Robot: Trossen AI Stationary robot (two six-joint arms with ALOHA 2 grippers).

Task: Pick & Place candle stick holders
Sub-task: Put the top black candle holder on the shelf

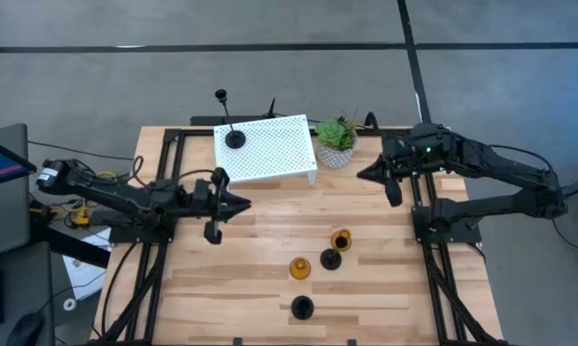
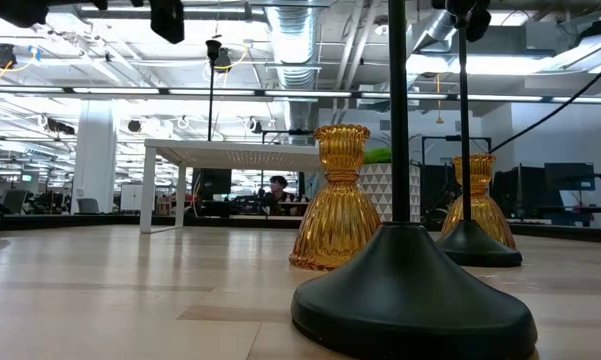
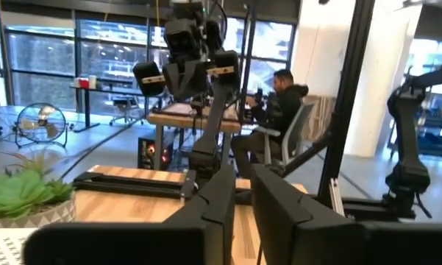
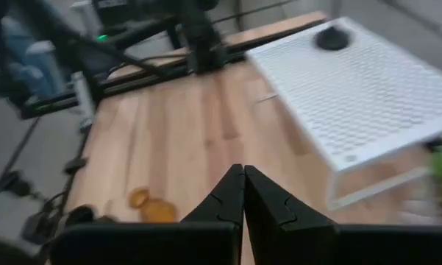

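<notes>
Left arm (image 1: 125,197): matte black, built of jointed segments; thin black cables loop along its upper side; a round silver-grey cap sits at its outer joint. Left gripper (image 1: 233,203): two dark flat fingers (image 3: 287,213) with squared, blocky inner faces.

Right arm (image 1: 490,173): same black finish, thicker housings at the joints, black cable arcing over the forearm; a small green indicator light glows on the wrist housing. Right gripper (image 1: 368,174): black, tapering to a point; its fingers (image 4: 224,199) show stepped, notched inner edges.

Both arms rise from black framed bases. Screws and any markings are probably there but too small to tell.
</notes>
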